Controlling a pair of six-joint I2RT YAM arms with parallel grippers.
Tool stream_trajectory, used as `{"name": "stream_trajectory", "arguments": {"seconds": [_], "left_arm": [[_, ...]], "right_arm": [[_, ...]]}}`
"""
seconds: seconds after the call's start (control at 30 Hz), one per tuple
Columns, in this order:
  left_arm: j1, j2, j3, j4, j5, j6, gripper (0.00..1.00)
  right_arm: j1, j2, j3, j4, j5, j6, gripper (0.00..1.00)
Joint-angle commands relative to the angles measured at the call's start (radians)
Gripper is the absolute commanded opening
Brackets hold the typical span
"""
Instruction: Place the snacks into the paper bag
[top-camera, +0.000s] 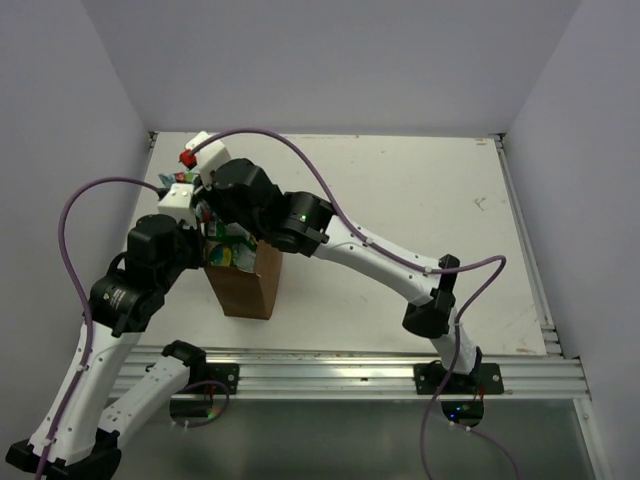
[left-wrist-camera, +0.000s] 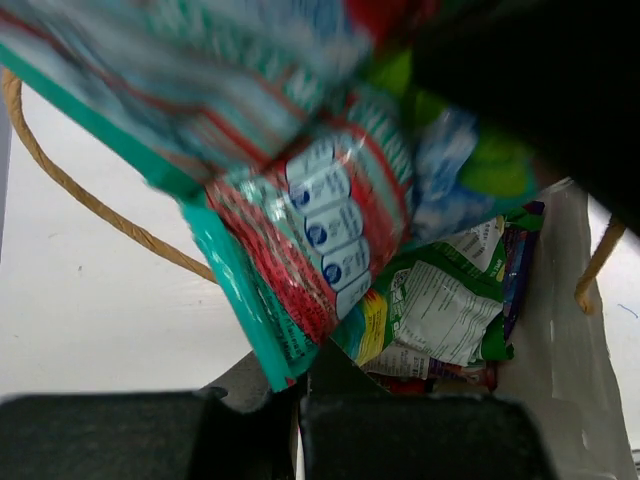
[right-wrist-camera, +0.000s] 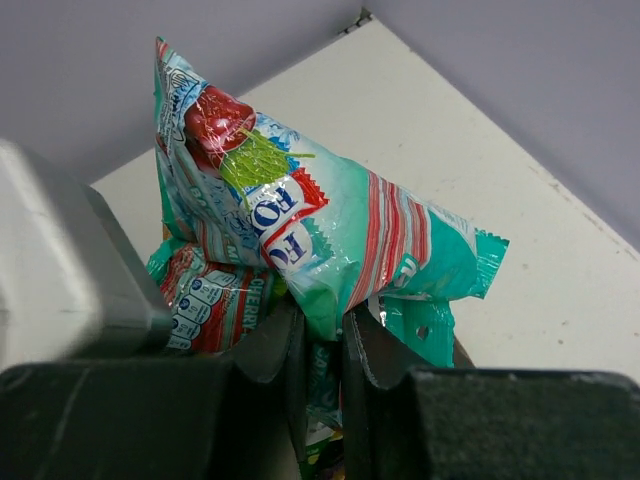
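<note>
Your right jaws are gripping a teal packet over the bag; your left jaws are pinching a second packet by its corner. Light, slippery film is likely crumpling: sealed edges are serving best.

White table w/ metal rail along near edge; pale walls on 3 sides.
</note>
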Motion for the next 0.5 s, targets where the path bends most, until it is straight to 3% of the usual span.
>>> {"name": "stream_trajectory", "arguments": {"seconds": [0.0, 0.1, 0.47], "left_arm": [[-0.011, -0.001, 0.022, 0.052, 0.005, 0.001, 0.00], [-0.011, -0.007, 0.020, 0.052, 0.005, 0.002, 0.00], [-0.011, -0.019, 0.013, 0.054, 0.003, 0.004, 0.00]], "right_arm": [[-0.013, -0.017, -0.087, -0.017, -0.067, 0.075, 0.00], [-0.013, -0.019, -0.168, -0.027, -0.079, 0.094, 0.00], [-0.003, -0.101, -0.172, -0.176, -0.024, 0.071, 0.00]]}}
